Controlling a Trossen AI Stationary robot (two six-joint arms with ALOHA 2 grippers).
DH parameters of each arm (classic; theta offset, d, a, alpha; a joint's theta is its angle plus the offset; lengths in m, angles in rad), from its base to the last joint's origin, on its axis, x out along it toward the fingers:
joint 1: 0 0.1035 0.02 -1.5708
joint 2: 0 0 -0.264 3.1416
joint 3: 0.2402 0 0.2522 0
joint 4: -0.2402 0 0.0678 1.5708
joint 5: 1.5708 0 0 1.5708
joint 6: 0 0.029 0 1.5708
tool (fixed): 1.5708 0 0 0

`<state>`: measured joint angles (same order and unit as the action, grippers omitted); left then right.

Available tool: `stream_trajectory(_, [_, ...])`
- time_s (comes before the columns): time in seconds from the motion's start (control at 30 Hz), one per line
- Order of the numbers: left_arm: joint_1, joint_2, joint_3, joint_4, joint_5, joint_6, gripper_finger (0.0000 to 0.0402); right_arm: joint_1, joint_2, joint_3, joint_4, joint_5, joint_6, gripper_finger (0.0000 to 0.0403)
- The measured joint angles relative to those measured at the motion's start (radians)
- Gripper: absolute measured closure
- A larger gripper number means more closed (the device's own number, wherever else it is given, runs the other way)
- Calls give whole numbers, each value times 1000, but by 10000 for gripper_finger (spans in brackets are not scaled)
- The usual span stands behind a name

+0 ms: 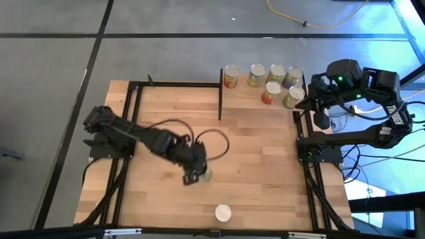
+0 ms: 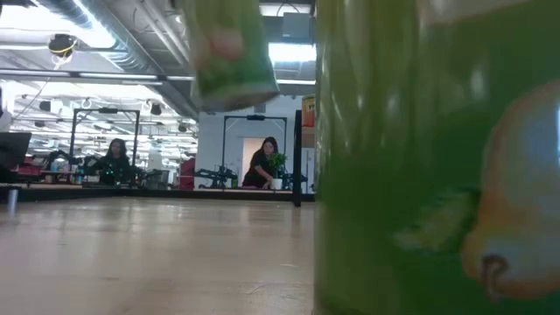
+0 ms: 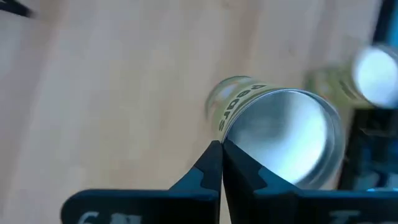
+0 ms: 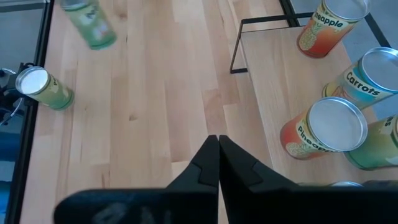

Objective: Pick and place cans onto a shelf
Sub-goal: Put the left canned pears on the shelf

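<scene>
Left gripper (image 1: 193, 174): jaws shut, nothing held.
Green can (image 1: 206, 174): lies at 3 o'clock, touching.
Right gripper (image 4: 219, 142): shut, empty.

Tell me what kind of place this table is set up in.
Probably a robotics lab or open workshop. Behind the butcher-block table run exposed ceiling ducts, more black-framed rigs stand across the room, and people sit at workstations. The floor is bare concrete.

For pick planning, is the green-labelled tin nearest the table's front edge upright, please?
Upright: the green-labelled tin shows its full round pale top from above.
</scene>
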<state>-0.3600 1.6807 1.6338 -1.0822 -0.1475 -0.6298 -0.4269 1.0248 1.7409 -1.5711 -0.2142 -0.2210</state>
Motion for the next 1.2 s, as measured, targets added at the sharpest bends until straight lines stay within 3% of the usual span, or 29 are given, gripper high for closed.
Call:
stream_trajectory(0.43, [225, 150, 62, 36, 75, 65, 401, 0, 0, 0, 0, 0, -23, 399])
stream_trajectory(1.2, [247, 279, 62, 9, 63, 94, 401, 0, 0, 0, 0, 0, -23, 399])
